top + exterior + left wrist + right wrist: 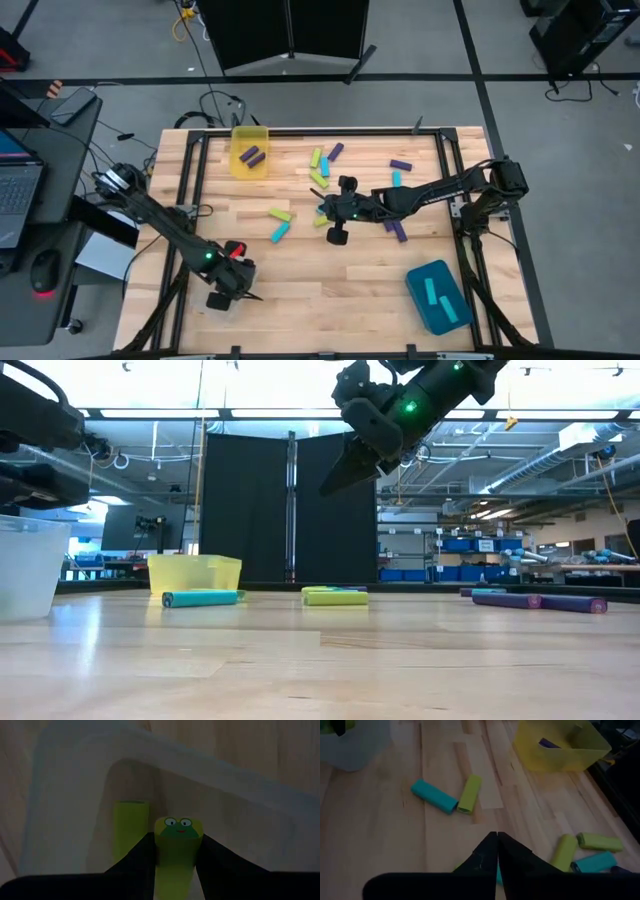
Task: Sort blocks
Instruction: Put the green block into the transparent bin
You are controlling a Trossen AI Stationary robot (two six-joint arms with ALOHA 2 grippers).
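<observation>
My left gripper [222,292] points down at the near left, shut on a yellow-green block [176,851] with a frog face on the end facing my wrist camera. It hangs over the clear bin [75,785], where another yellow-green block [129,827] lies flat. My right gripper [496,839] is shut with nothing between its fingers, slanting down above mid-table [324,212]. Loose purple, yellow-green and cyan blocks lie flat around it, among them a cyan one [434,796] touching a yellow-green one [470,794]. My left gripper pinches the yellow-green block by its two long sides [161,862] between the two fingers, from above. The fingers point down across the block. The block hangs roughly level, its frog-face end [178,827] pointing sideways toward the wrist camera, clear of the bin's floor.
A yellow bin [249,150] with two purple blocks stands at the far left. A teal bin [438,296] with cyan blocks stands at the near right. More blocks lie scattered at the far middle [322,165] and right of centre [397,230].
</observation>
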